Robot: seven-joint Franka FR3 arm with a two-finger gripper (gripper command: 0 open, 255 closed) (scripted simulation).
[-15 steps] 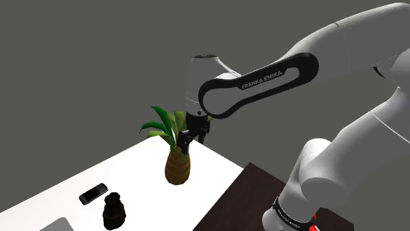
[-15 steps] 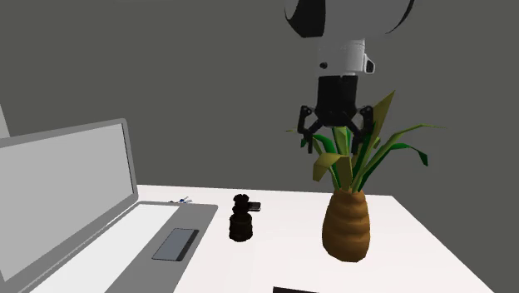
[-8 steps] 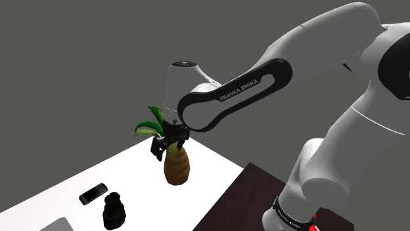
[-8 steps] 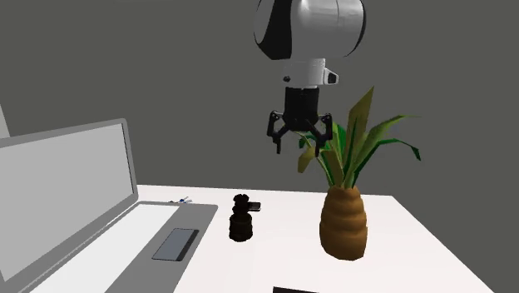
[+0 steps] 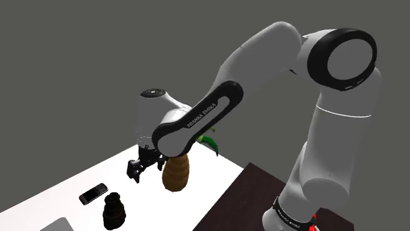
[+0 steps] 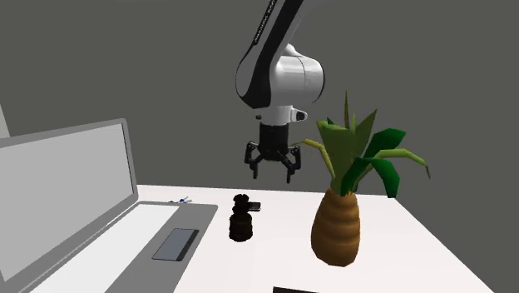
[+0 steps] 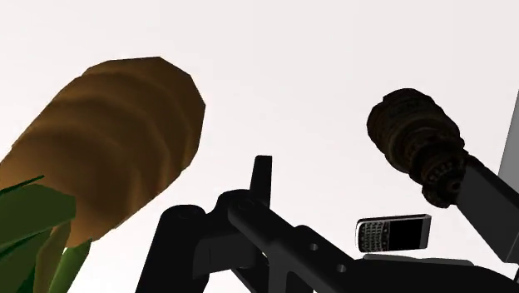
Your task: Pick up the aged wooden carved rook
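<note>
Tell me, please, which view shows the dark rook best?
The second exterior view: the rook stands whole and side-on on the table. The wrist view shows it slantwise from above; the shoulder view, dark, near the lower edge.

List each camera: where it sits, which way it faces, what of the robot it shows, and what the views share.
Shoulder view: beside and behind the base, looking down over the white table; the arm and open gripper show.
Second exterior view: low by the table, facing the grey wall past the laptop; arm and gripper hang from above.
Wrist view: on the hand, looking along the gripper at the table; black gripper parts show.
Shared: all three show the dark rook and the brown plant pot.
</note>
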